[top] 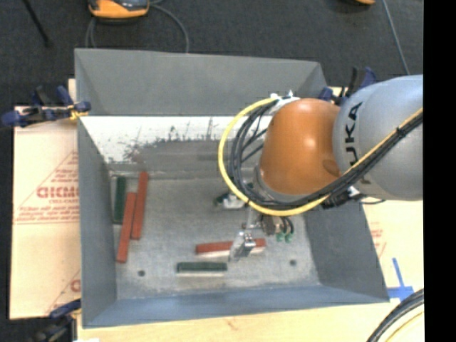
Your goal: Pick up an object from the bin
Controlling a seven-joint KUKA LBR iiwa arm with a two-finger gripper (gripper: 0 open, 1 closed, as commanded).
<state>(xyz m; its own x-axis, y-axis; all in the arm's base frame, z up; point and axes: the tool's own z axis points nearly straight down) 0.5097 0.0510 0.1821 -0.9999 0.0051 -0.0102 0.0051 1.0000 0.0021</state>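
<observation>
Gripper: the gripper [246, 245] is low over the bin floor, toward 5 o'clock from the floor's middle, pointing down.
Gripper state: cannot tell whether it is spread or pressed together; the view from above does not settle it.
Thing under it: a red stick [214, 249] lies flat on the floor, running roughly 9 to 3 o'clock. The gripper sits across its 3 o'clock part, and red shows on both sides of the gripper. Whether it is pinched cannot be told.
Wrist: an orange cover [299, 148] bulges at 1 o'clock from the gripper, ringed by a yellow cable [222, 148] and black cables.
Arm: the silver link [388, 141] comes in over the bin's rim from 3 o'clock, and the wrist bends downward into the bin.
Bin: the grey metal bin [178, 84] has sloped walls and a flat, speckled floor.
Red sticks, count: three. Besides the one at the gripper, an upper red stick [140, 204] and a lower red stick [126, 230] lie side by side at 9 o'clock, both running nearly 12 to 6.
Green sticks, count: two. A left green stick [119, 198] lies just beside the two red ones on their 9 o'clock side. A front green stick [201, 266] lies at 8 o'clock from the gripper, near the red stick and parallel to it but apart from it.
</observation>
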